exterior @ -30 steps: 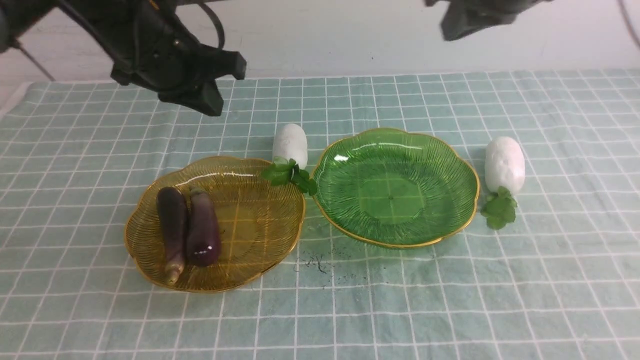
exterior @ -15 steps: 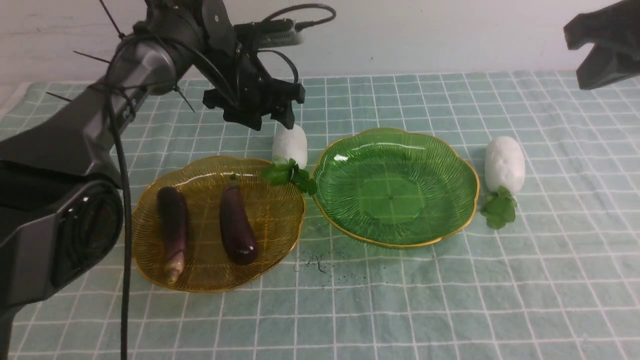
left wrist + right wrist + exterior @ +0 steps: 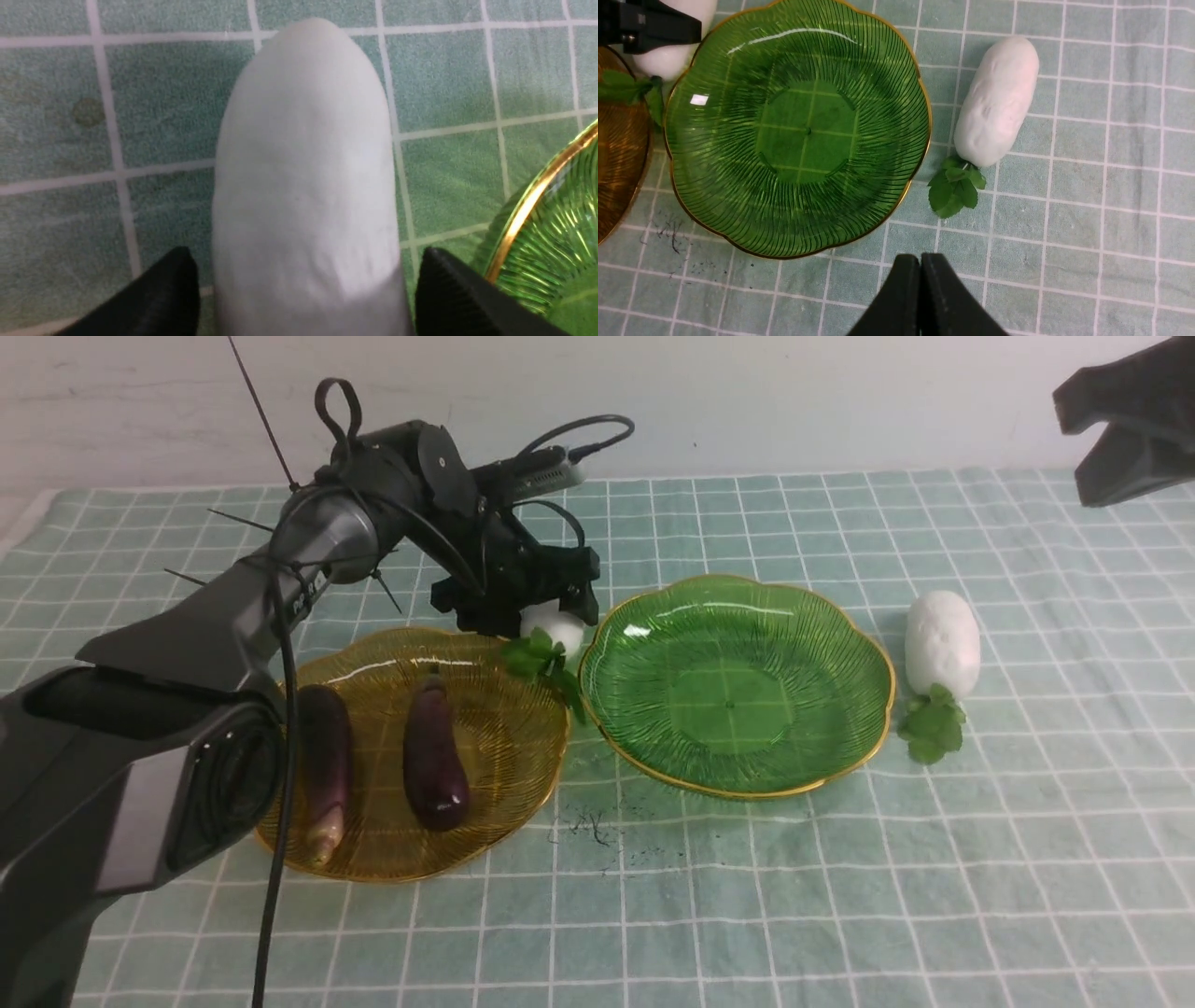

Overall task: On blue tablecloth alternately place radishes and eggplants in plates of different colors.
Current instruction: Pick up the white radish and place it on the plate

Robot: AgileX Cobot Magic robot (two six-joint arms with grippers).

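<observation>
White radish (image 3: 553,627) is straddled by the left hand (image 3: 306,298), its fingers spread apart; the right hand (image 3: 920,298) is closed.

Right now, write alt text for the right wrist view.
A ribbed green plate with a gold rim sits beside a white oblong radish with green leaves on pale teal gridded cloth; the shut black pincer points toward them.

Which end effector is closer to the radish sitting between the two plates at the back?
Left. The left end effector is right over that radish, fingers on either side. The right end effector is away beyond the green plate.
</observation>
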